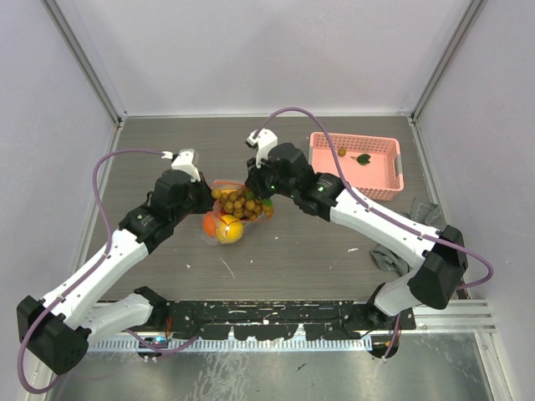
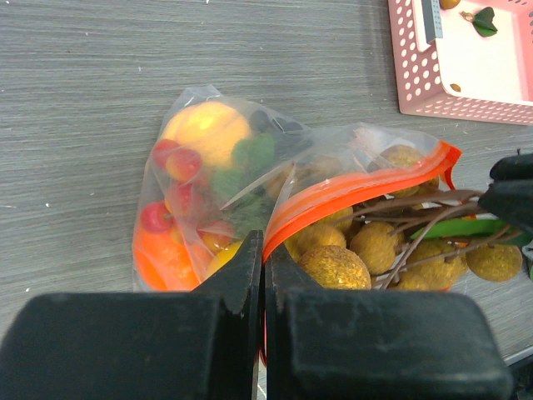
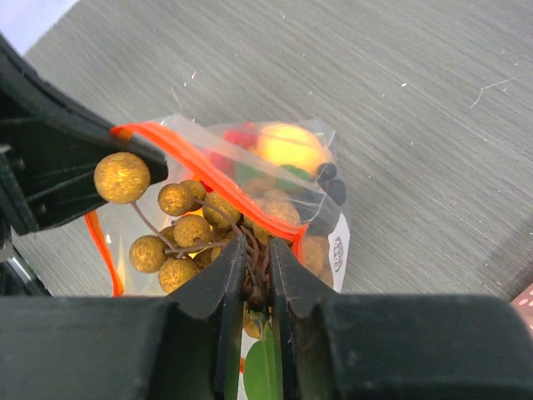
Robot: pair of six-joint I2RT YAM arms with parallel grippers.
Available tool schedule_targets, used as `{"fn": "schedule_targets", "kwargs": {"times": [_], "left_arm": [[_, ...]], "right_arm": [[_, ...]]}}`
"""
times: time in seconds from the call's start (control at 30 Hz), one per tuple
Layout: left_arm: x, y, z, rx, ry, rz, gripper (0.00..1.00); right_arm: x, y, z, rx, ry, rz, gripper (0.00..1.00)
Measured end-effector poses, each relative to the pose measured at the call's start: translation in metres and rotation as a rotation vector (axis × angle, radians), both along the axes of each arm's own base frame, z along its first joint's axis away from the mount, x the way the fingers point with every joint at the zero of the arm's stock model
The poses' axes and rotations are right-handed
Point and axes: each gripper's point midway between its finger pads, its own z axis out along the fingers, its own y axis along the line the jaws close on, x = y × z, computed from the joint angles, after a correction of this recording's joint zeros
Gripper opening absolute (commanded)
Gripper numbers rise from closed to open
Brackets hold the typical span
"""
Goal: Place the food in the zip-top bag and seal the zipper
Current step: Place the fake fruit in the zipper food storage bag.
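Note:
The clear zip-top bag (image 1: 227, 215) lies at the table's middle with its red-orange zipper (image 2: 358, 187) open. Inside are a yellow round fruit (image 2: 206, 129), an orange round fruit (image 2: 162, 260) and small red fruits. My left gripper (image 2: 264, 250) is shut on the zipper edge of the bag. My right gripper (image 3: 254, 265) is shut on the brown stem of the bunch of small brown balls (image 3: 187, 225), which hangs at the bag's mouth, partly inside. Both grippers meet over the bag in the top view, the left (image 1: 199, 194) and the right (image 1: 261, 185).
A pink lattice basket (image 1: 393, 163) stands at the back right, holding a small orange fruit (image 1: 342, 152) and a green leaf (image 1: 363, 158). A grey cloth (image 1: 425, 210) lies by the right wall under the right arm.

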Motion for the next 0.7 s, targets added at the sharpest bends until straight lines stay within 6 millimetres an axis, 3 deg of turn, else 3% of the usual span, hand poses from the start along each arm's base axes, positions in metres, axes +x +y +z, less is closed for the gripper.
{"fn": "schedule_targets", "kwargs": {"times": [0.2,0.4,0.7], "left_arm": [[0.0,0.002,-0.006,0.018,0.02,0.01,0.0],[0.0,0.004,-0.007,0.023,0.022,0.017,0.0],[0.0,0.003,-0.006,0.01,0.027,0.024,0.0]], "right_arm": [[-0.006,0.0,-0.01,-0.07,-0.007,0.025,0.0],[-0.009,-0.01,-0.001,-0.074,-0.045,0.02,0.0],[-0.017,-0.006,0.003,-0.054,-0.041,0.069,0.0]]}}
